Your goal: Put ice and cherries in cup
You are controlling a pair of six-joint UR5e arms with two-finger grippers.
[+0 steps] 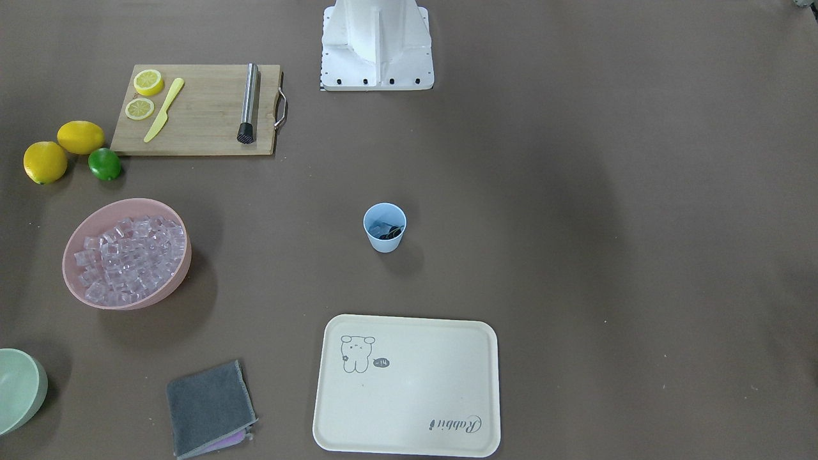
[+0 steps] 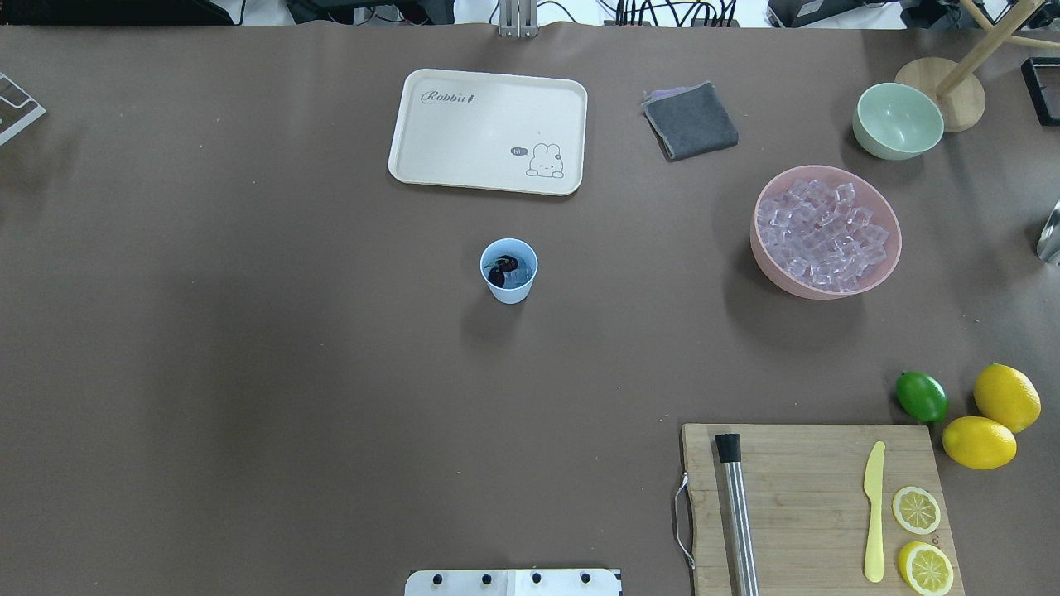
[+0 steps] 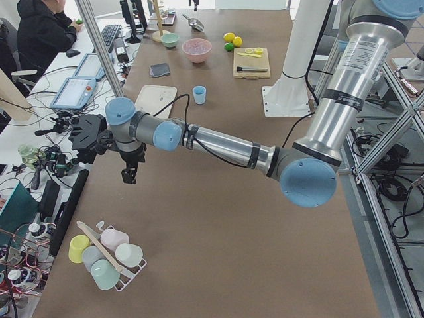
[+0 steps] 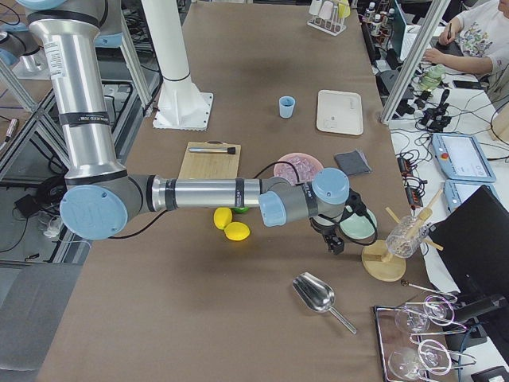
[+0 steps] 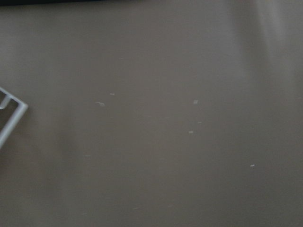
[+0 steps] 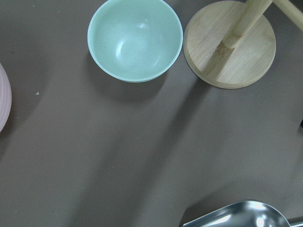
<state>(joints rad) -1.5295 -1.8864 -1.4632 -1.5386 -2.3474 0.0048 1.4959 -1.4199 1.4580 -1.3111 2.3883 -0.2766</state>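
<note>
The light-blue cup (image 1: pixel 385 237) stands upright mid-table, also in the overhead view (image 2: pixel 518 291). Inside it lie the dark cherries (image 2: pixel 501 273) (image 1: pixel 388 232) on a few clear ice pieces. More ice cubes (image 2: pixel 820 230) fill the pink bowl (image 2: pixel 774 269). Both arms are far from the cup. My left gripper (image 3: pixel 129 173) hangs over the table's left end, near a cup rack. My right gripper (image 4: pixel 336 243) hangs over the right end, by the pale green bowl (image 6: pixel 135 38). They show only in the side views, so I cannot tell if they are open or shut.
A cream tray (image 2: pixel 489 131) and a grey cloth (image 2: pixel 690 120) lie beyond the cup. A cutting board (image 2: pixel 816 505) holds a muddler, a yellow knife and lemon slices. Two lemons and a lime (image 2: pixel 921 396) lie beside it. A metal scoop (image 6: pixel 241 216) and a wooden stand (image 6: pixel 229 45) are at the right end.
</note>
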